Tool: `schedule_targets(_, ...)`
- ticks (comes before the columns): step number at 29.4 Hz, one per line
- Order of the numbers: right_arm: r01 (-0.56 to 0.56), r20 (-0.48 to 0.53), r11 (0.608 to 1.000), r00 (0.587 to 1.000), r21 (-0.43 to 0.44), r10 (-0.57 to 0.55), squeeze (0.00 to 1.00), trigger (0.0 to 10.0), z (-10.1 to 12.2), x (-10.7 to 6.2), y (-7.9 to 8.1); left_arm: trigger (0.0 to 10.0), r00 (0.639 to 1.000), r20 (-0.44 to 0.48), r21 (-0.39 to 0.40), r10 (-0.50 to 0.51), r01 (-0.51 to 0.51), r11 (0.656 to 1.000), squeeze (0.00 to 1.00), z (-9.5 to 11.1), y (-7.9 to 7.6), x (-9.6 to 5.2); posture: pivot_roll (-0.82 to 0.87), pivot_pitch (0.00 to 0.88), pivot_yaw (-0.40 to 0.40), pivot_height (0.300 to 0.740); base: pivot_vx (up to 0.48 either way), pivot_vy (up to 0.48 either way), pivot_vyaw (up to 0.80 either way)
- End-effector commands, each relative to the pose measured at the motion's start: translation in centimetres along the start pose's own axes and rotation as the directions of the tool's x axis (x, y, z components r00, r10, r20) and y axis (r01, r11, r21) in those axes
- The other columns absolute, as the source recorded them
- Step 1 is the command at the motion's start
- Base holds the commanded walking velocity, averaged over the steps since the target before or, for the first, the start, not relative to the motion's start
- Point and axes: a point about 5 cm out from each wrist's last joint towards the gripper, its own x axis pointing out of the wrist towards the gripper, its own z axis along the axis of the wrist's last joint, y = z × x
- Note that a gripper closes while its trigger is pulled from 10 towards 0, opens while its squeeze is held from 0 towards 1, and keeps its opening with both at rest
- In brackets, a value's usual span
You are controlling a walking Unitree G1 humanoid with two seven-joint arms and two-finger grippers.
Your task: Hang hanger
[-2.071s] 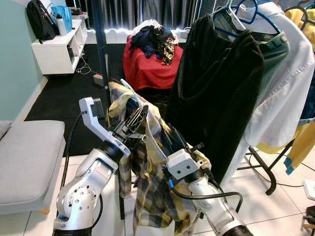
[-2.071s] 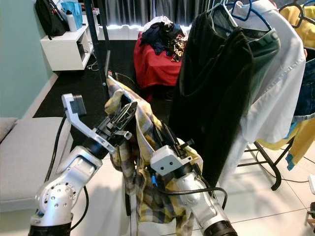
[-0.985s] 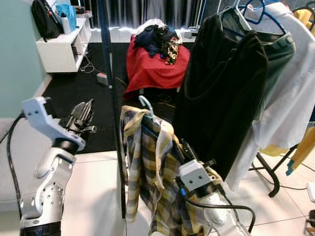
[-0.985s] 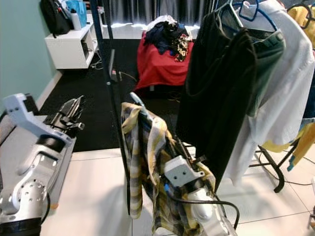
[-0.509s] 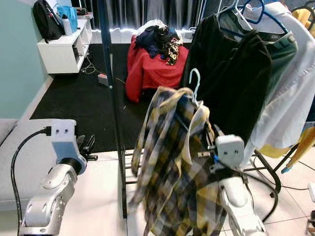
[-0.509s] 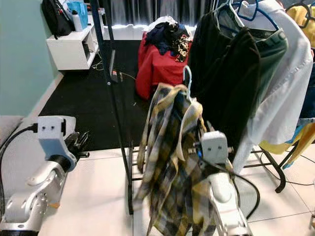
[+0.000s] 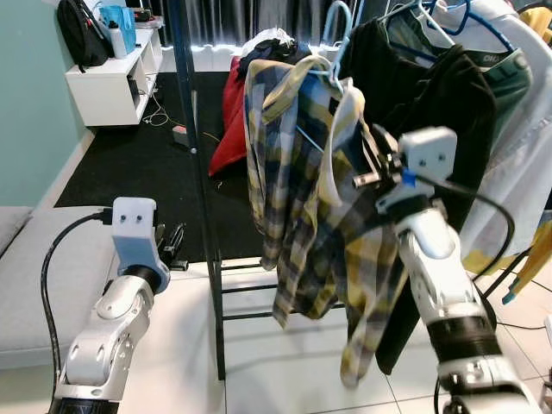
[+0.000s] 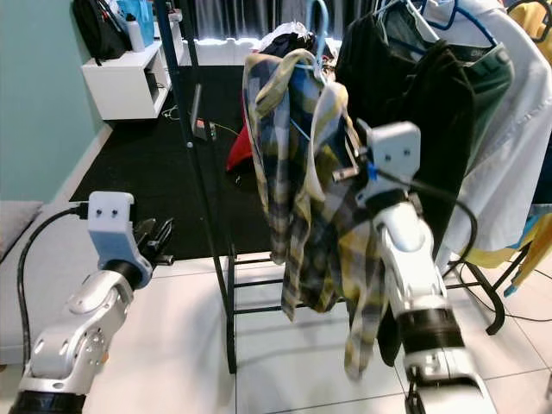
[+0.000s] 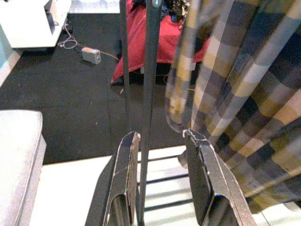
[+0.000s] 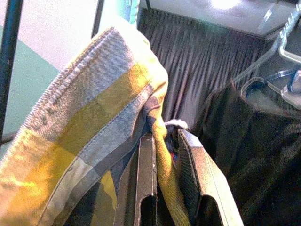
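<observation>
White tile floor [image 7: 285, 362], black rug [image 7: 129, 164]

I can make out a short white mark on the dark green garment's collar [image 7: 498, 59], but it's too small to read. Nothing else carries lettering I can read.
</observation>
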Motion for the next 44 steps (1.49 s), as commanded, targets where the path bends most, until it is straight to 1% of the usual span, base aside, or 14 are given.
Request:
schedule_targets(1, 0.013, 0.08, 1.0, 0.997, -0.008, -0.012, 0.0, 10.0, 1.7, 0.7, -0.7, 10.0, 0.999, 0.045, -0.006, -0.023, 0.024, 1.0, 0.0, 0.7, -0.6, -0.1, 0.01, 0.19, 0.004, 0.74, 0.0, 0.0, 0.0)
schedule_targets(5, 0.024, 0.143, 0.998, 0.99, -0.055, -0.016, 0.0, 10.0, 3.7, 2.4, -1.8, 10.0, 0.993, 0.106, -0.048, -0.048, 0.053, 0.997, 0.0, 1.6, -1.1, -0.1, 0.0, 0.186, 0.002, 0.74, 0.0, 0.0, 0.0)
schedule_targets(11, 0.057, 0.093, 0.998, 0.994, -0.004, -0.056, 0.0, 10.0, 3.0, 2.4, -1.9, 10.0, 0.993, 0.088, -0.096, -0.075, 0.084, 0.992, 0.0, 1.3, -1.6, -0.4, 0.0, 0.182, -0.003, 0.74, 0.0, 0.0, 0.0)
schedule_targets(13, 0.073, 0.042, 0.997, 0.996, 0.024, -0.074, 0.0, 10.0, 1.9, 1.7, -1.4, 10.0, 0.995, 0.056, -0.111, -0.083, 0.089, 0.99, 0.0, 0.9, -1.7, -0.4, 0.0, 0.181, -0.003, 0.74, 0.0, 0.0, 0.0)
schedule_targets(14, 0.089, -0.028, 0.995, 0.996, 0.046, -0.088, 0.0, 10.0, 0.3, 0.2, -0.6, 10.0, 0.994, 0.022, -0.1, -0.105, 0.107, 0.989, 0.0, 0.4, -1.8, -0.6, 0.01, 0.177, -0.004, 0.74, 0.0, 0.0, 0.0)
schedule_targets(16, 0.089, -0.028, 0.995, 0.996, 0.046, -0.088, 0.0, 10.0, 0.3, 0.2, -0.6, 10.0, 0.994, 0.022, -0.1, -0.105, 0.107, 0.989, 0.0, 0.4, -1.8, -0.6, 0.01, 0.177, -0.004, 0.74, 0.0, 0.0, 0.0)
schedule_targets(17, 0.102, -0.092, 0.992, 0.991, 0.069, -0.096, 0.0, 10.0, -1.3, -1.6, 0.4, 10.0, 0.993, -0.001, -0.079, -0.117, 0.116, 0.99, 0.0, -0.1, -1.8, -0.8, 0.01, 0.167, -0.001, 0.74, 0.0, 0.0, 0.0)
schedule_targets(19, 0.102, -0.092, 0.992, 0.991, 0.069, -0.096, 0.0, 10.0, -1.3, -1.6, 0.4, 10.0, 0.993, -0.001, -0.079, -0.117, 0.116, 0.99, 0.0, -0.1, -1.8, -0.8, 0.01, 0.167, -0.001, 0.74, 0.0, 0.0, 0.0)
schedule_targets(20, 0.119, -0.147, 0.989, 0.984, 0.093, -0.104, 0.0, 10.0, -2.5, -3.4, 1.3, 10.0, 0.994, -0.014, -0.072, -0.112, 0.11, 0.991, 0.0, -0.4, -1.6, -0.9, 0.0, 0.161, 0.004, 0.74, 0.0, 0.0, 0.0)
schedule_targets(22, 0.119, -0.147, 0.989, 0.984, 0.093, -0.104, 0.0, 10.0, -2.5, -3.4, 1.3, 10.0, 0.994, -0.014, -0.072, -0.112, 0.11, 0.991, 0.0, -0.4, -1.6, -0.9, 0.0, 0.161, 0.004, 0.74, 0.0, 0.0, 0.0)
schedule_targets(23, 0.122, -0.183, 0.986, 0.978, 0.11, -0.1, 0.0, 10.0, -3.2, -5.2, 2.2, 10.0, 0.995, 0.019, -0.064, -0.1, 0.101, 0.993, 0.0, -0.2, -1.1, -0.9, 0.0, 0.149, 0.007, 0.74, 0.0, 0.0, 0.0)
schedule_targets(25, 0.122, -0.183, 0.986, 0.978, 0.11, -0.1, 0.0, 10.0, -3.2, -5.2, 2.2, 10.0, 0.995, 0.019, -0.064, -0.1, 0.101, 0.993, 0.0, -0.2, -1.1, -0.9, 0.0, 0.149, 0.007, 0.74, 0.0, 0.0, 0.0)
schedule_targets(26, 0.113, -0.185, 0.986, 0.979, 0.119, -0.09, 0.0, 10.0, -3.3, -6.1, 2.9, 10.0, 0.994, 0.058, -0.065, -0.09, 0.094, 0.993, 0.0, 0.3, -0.9, -0.8, 0.0, 0.142, 0.009, 0.74, 0.0, 0.0, 0.0)
schedule_targets(44, 0.033, -0.169, 0.986, 0.986, 0.166, -0.004, 0.0, 10.0, -2.7, -7.4, 5.8, 10.0, 0.98, 0.174, -0.118, -0.092, 0.113, 0.987, 0.0, 1.8, -1.6, -0.6, 0.0, 0.121, -0.006, 0.74, 0.03, 0.0, 0.0)
